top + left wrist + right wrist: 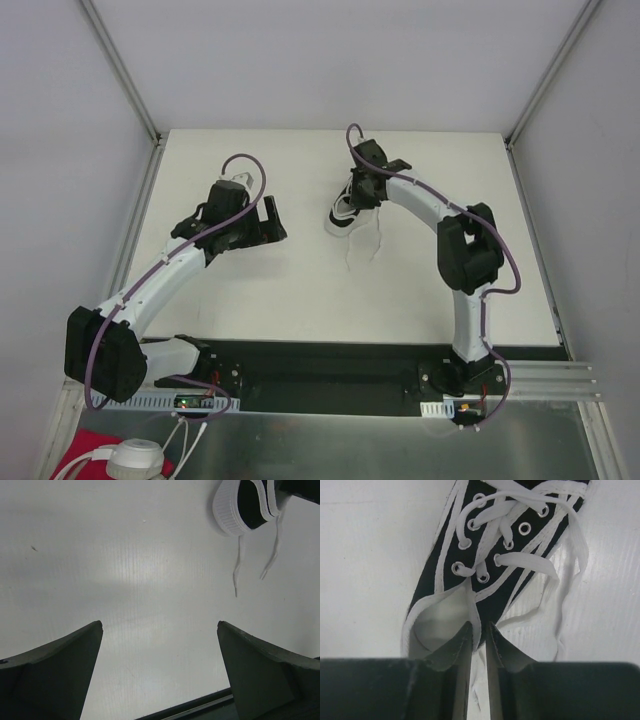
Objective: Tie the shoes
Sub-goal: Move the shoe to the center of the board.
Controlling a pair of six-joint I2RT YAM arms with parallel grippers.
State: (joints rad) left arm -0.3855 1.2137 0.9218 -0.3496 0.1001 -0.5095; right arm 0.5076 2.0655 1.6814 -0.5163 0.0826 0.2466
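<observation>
The shoe [343,216] is a small black sneaker with a white sole, lying mid-table with its heel toward the arms. Its two loose white lace ends [365,245] trail on the table behind it. In the right wrist view the shoe [490,545] shows its eyelets and crossed laces. My right gripper [479,629] is shut on the shoe's collar wall, one finger inside the opening and one outside. My left gripper [160,626] hangs open over bare table to the shoe's left, nothing between its fingers. Its view catches the shoe's heel [235,510] and lace ends [237,575].
The white table [250,300] is boxed in by pale walls at the back and sides. A black strip [330,365] runs along the near edge between the arm bases. A red cloth [85,450] and a white object [135,460] lie below the table edge at the left.
</observation>
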